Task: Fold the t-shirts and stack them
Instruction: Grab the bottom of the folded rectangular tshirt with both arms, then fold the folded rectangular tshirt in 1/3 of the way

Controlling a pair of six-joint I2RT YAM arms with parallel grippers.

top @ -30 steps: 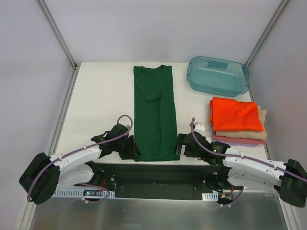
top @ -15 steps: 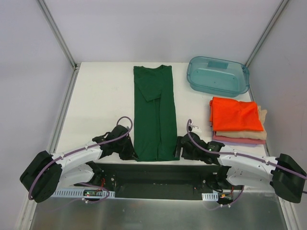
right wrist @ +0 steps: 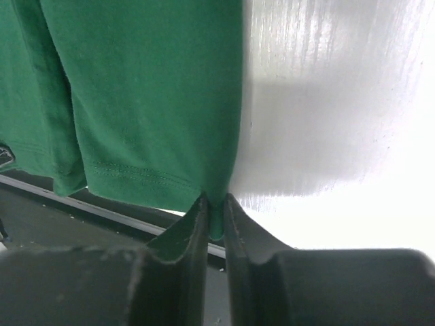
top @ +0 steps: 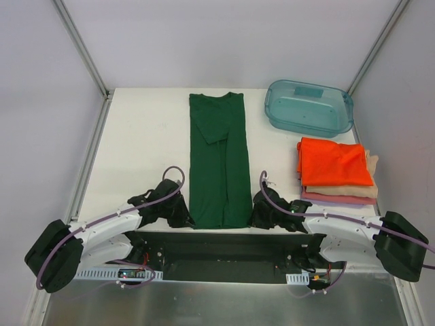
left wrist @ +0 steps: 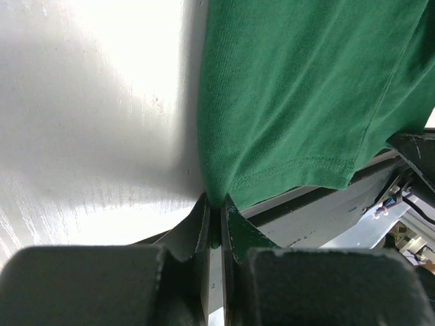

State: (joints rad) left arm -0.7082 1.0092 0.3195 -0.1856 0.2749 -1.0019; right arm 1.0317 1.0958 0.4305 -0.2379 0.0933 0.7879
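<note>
Down at six o'clock on the worktop [top: 143, 136], pinching the dark green t-shirt [top: 217, 163] by its two near hem corners, with left gripper [left wrist: 215, 207] and right gripper [right wrist: 215, 207] jaws closed on cloth. Stretching lengthwise toward twelve o'clock. Risking slippage from thin bites, or a skewed fold from uneven lifting.

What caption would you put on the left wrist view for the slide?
Left gripper pinching the hem corner of the dark green cloth t-shirt on the white table.
</note>
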